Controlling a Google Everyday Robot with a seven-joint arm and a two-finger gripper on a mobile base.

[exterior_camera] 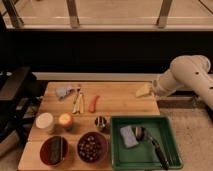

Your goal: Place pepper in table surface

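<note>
pepper [94, 103] on table surface [122, 102], gripper [143, 90] at right

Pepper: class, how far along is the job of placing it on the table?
Done, it seems: the pepper lies on the table beside the pale sticks. In hand: nothing that shows; the gripper hangs at the table's right edge, apart from it. Left: probably nothing.

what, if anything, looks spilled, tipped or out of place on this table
Nothing stands out. The pepper lies flat on the table surface beside the pale sticks. The green tray sits square with its contents inside. The end effector is at the table's far right edge, away from the pepper.
</note>
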